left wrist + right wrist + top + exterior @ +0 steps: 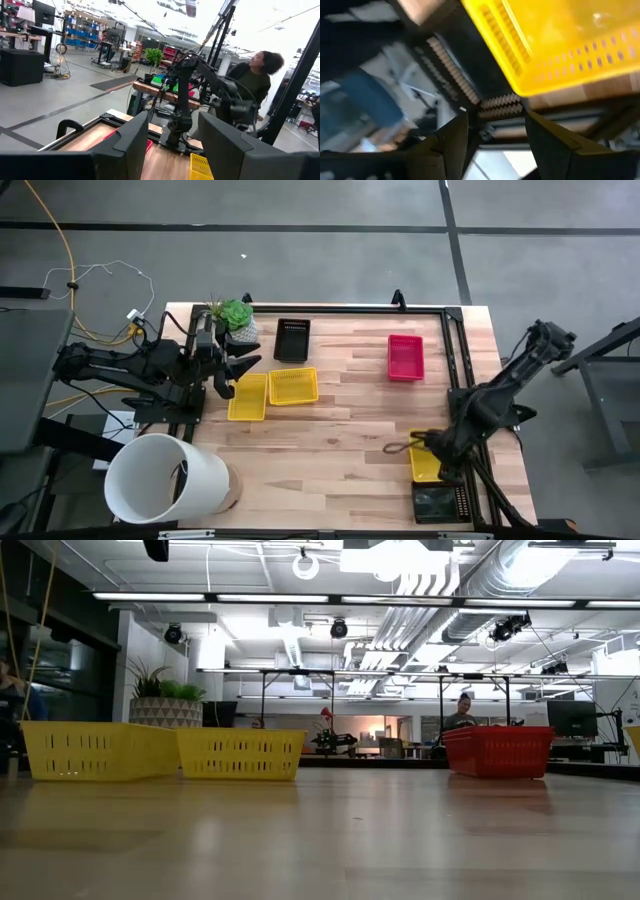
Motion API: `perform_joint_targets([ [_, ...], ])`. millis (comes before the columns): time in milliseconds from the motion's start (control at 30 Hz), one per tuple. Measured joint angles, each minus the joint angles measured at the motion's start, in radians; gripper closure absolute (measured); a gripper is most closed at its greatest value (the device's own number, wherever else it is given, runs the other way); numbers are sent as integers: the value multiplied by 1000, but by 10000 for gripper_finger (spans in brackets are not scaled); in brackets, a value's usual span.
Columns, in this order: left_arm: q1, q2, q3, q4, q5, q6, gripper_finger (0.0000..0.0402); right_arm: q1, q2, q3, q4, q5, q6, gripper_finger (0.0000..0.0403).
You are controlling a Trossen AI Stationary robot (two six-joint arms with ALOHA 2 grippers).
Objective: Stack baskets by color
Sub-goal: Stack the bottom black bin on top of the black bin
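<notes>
Two yellow baskets (248, 397) (293, 385) sit side by side at the table's left, next to a black basket (292, 340). A pink-red basket (405, 357) rests farther right. A third yellow basket (425, 460) and a second black basket (440, 502) lie at the near right corner. My right gripper (453, 468) hangs open above the table beside that yellow basket (555, 45), slanting down, with nothing between its fingers (495, 130). My left gripper (232, 375) waits open and level above the left yellow baskets.
A potted green plant (235, 315) stands at the far left, and a large white cylinder (165, 480) at the near left corner. A black frame rail (455, 350) runs along the table's right side. Bare wood lies in the middle. A person (257, 70) stands beyond the right edge.
</notes>
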Motion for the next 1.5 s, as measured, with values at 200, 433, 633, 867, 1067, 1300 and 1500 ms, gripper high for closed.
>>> perform_joint_targets([
  [200,0,0,0,0,0,0,241,56,84,-54,-4,-57,9,218],
  [433,0,0,0,0,-5,0,241,57,169,-71,-33,21,-21,218],
  [633,1,0,0,0,-8,0,241,54,219,-71,-46,69,-74,218],
  [867,1,0,0,1,-8,0,241,40,221,-60,-27,130,-78,218],
  [1067,1,0,0,1,-20,0,241,18,220,-8,-34,178,-169,218],
  [1300,1,0,0,1,-22,0,241,71,216,25,0,82,-263,218],
  [1500,1,0,0,1,-23,0,241,171,216,5,153,175,-165,218],
])
